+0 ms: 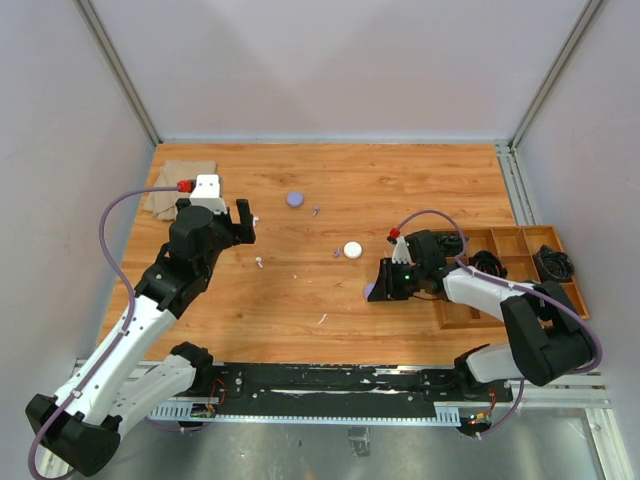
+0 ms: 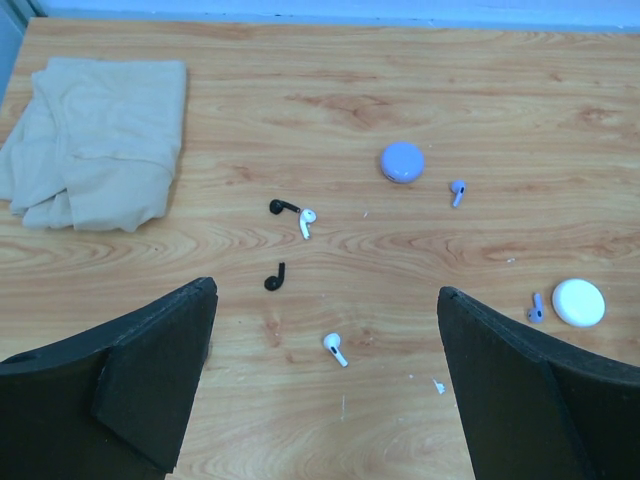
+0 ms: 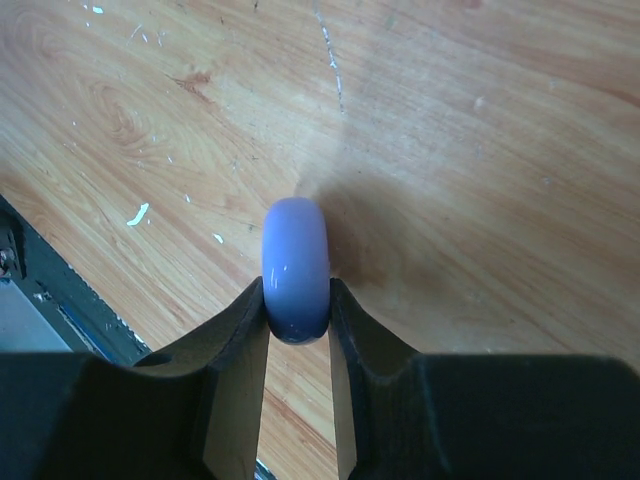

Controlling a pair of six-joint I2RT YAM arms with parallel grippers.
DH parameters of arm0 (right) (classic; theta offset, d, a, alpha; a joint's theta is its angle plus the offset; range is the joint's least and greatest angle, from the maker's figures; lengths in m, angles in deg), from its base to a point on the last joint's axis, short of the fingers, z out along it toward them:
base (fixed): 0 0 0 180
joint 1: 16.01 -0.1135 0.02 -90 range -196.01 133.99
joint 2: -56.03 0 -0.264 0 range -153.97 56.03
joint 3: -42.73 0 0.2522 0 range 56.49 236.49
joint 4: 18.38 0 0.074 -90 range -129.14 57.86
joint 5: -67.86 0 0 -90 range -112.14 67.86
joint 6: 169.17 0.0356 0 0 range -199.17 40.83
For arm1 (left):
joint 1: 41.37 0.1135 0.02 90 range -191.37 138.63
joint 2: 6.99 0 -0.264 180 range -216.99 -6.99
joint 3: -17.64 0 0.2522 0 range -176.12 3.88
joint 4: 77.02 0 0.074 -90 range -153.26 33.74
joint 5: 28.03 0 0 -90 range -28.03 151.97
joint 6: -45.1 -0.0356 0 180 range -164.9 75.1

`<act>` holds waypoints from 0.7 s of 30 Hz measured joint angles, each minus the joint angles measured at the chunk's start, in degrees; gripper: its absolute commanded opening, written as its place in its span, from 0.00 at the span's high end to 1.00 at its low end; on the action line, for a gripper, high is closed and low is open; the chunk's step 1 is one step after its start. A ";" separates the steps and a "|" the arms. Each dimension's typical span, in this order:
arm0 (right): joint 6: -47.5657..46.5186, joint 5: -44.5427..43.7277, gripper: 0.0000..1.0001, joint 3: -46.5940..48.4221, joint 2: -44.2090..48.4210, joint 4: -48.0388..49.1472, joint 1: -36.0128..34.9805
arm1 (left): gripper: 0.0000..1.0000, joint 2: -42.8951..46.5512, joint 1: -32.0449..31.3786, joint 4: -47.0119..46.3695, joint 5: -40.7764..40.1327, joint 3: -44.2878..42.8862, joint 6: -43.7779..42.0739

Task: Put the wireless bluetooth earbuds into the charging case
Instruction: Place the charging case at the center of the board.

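My right gripper (image 3: 297, 300) is shut on a pale purple round case (image 3: 296, 262), held on edge just above the wood; it also shows in the top view (image 1: 370, 291). My left gripper (image 2: 325, 325) is open and empty above a white earbud (image 2: 335, 349). Beyond it lie a black earbud (image 2: 274, 277), another black earbud (image 2: 283, 207) touching a white one (image 2: 306, 222), a purple earbud (image 2: 457, 191) beside a second purple case (image 2: 402, 161), and a purple earbud (image 2: 536, 307) beside a white case (image 2: 578, 301).
A beige folded cloth (image 2: 95, 140) lies at the far left. A wooden compartment tray (image 1: 500, 300) with black cables stands at the table's right edge. Small white flecks dot the wooden table (image 1: 420, 190).
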 measured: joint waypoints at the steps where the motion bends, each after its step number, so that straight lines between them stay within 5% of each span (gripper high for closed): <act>1: 0.11 0.22 0.65 0.00 -0.04 -0.04 0.44 | 0.03 0.00 0.11 0.00 0.09 0.00 0.00; 10: -1.16 0.66 0.41 0.28 1.77 -2.80 2.36 | 0.03 0.00 0.87 -0.09 0.94 0.15 0.00; 21: -9.70 -4.02 0.34 5.64 7.50 -12.04 2.78 | 0.03 0.00 1.51 -0.22 1.66 0.24 0.00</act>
